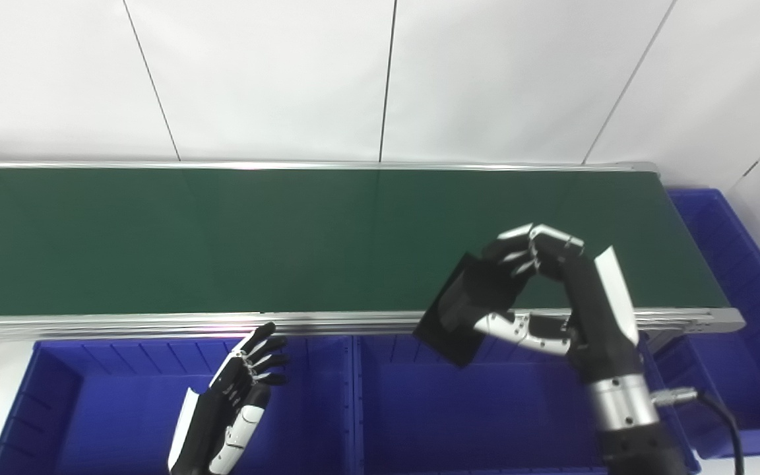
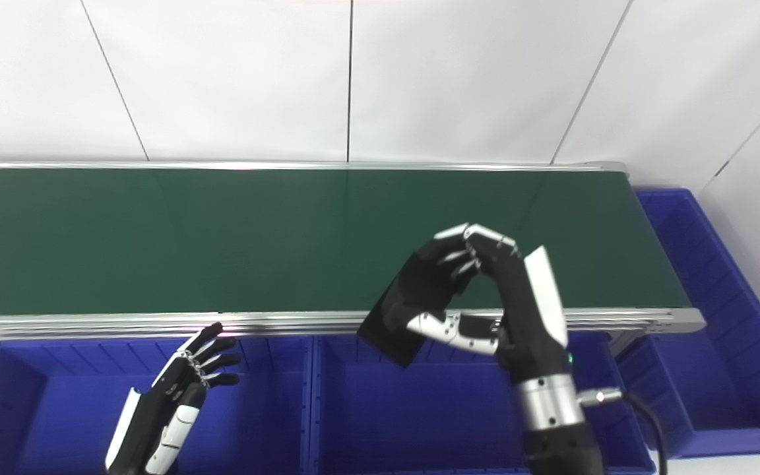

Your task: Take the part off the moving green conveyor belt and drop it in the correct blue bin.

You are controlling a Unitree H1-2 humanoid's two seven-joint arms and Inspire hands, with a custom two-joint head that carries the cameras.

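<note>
Flat black part point(image 1: 454, 330) tilted over belt edge point(image 1: 327, 322) and blue bin point(image 1: 472, 409).

Both hands are black with glossy white panels. The right hand point(image 1: 538, 290) has white caps on its fingertips, a silver-white thumb segment dotted with small dark screws, and one long white plate along its back. Below it sits a silver metal wrist collar point(image 1: 621, 402) with tiny screws; a metal plug beside the collar feeds a black cable point(image 1: 723, 412). The left hand point(image 1: 235, 402) shows black fingers with silvery knuckle hardware, a white back plate and a white thumb panel.

Sorting line: conveyor belt point(image 1: 221, 237), bins point(image 1: 123, 396).
</note>
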